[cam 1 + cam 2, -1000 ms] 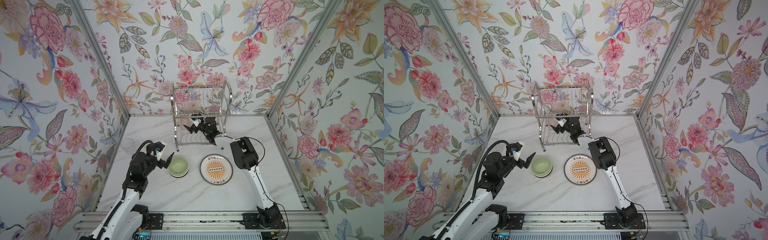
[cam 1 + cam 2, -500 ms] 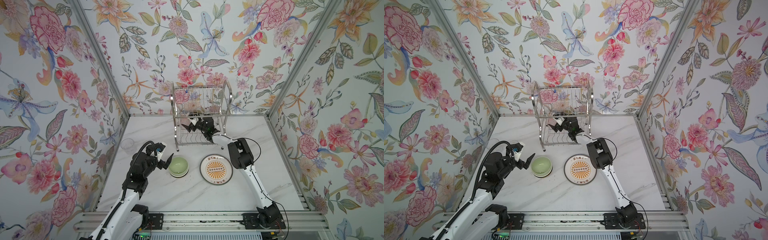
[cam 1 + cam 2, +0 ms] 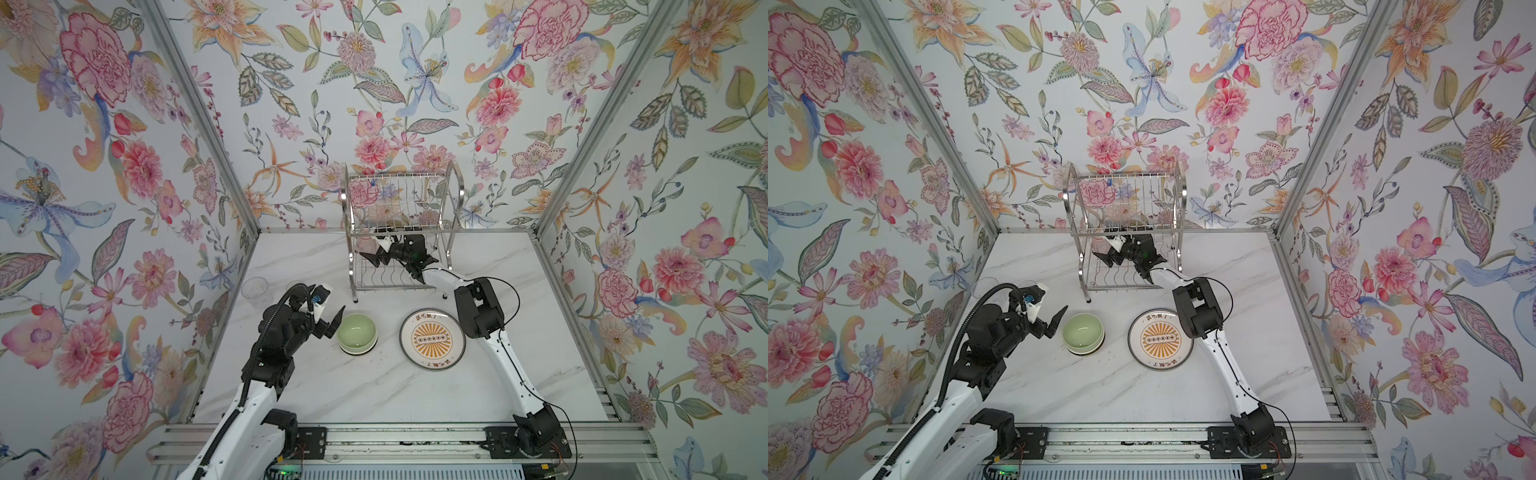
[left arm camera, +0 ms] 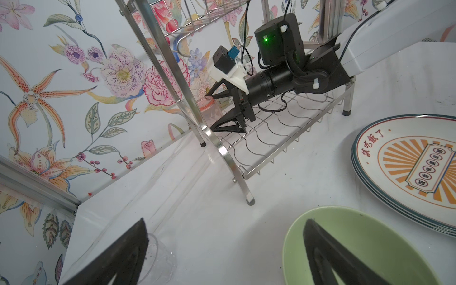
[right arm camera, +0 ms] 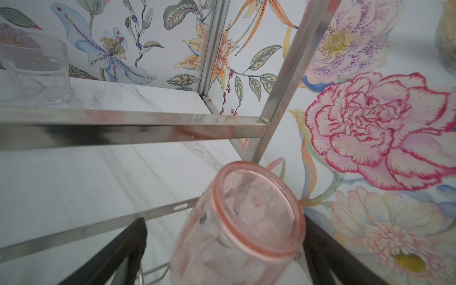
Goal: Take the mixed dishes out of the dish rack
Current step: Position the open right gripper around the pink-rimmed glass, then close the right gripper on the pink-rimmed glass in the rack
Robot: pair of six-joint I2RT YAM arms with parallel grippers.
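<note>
Pink cup (image 5: 237,222) sits tilted on the lower tier of the dish rack (image 3: 399,176), at the end corner next to a side-frame upright. Right tool (image 4: 209,112) is inside the rack with its jaws spread wide, one finger either side of the cup, gripping nothing. One finger looks very close to the cup wall; can't tell if it touches. My read: this is the pre-grasp, so close slowly. The cup looks like thin smooth plastic and it's leaning, so an off-centre squeeze could spin it or squirt it out. Centre the fingers on the body, not the rim band. Watch the frame bar right behind the cup, and the upper tier overhead leaves little room. I'd lift only enough to clear the wire floor, then back out the open front the way the arm came in. Left tool (image 3: 334,322) hangs wide open and empty just beside the green bowl (image 3: 357,334) on the tabletop (image 3: 374,395). The sunburst plates (image 3: 432,338) and clear cup (image 3: 254,291) are already out there too, so drop the pink cup near the clear one, clear of the left arm.
</note>
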